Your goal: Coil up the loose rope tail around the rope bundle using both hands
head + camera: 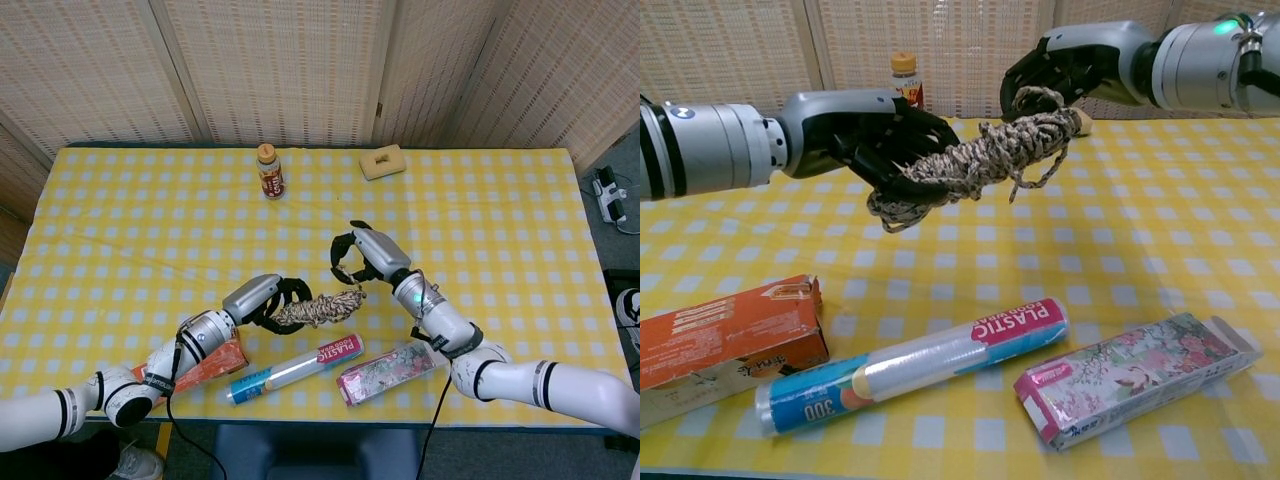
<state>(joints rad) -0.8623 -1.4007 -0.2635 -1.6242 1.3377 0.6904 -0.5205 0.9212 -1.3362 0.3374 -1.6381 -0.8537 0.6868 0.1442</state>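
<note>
The camouflage-patterned rope bundle (320,308) (980,160) hangs above the yellow checked table, lying roughly level. My left hand (268,298) (855,125) grips its left end from behind, fingers curled around the coils. My right hand (360,258) (1080,65) is just above and behind the bundle's right end. Its fingertips pinch a loop of the rope tail (1038,97) that rises from the bundle. A short frayed bit of rope (1018,180) dangles under the right end.
Near the front edge lie an orange box (195,370) (725,340), a plastic wrap roll (295,368) (920,365) and a floral box (390,372) (1135,375). A bottle (268,170) (904,72) and a beige block (382,161) stand at the far side.
</note>
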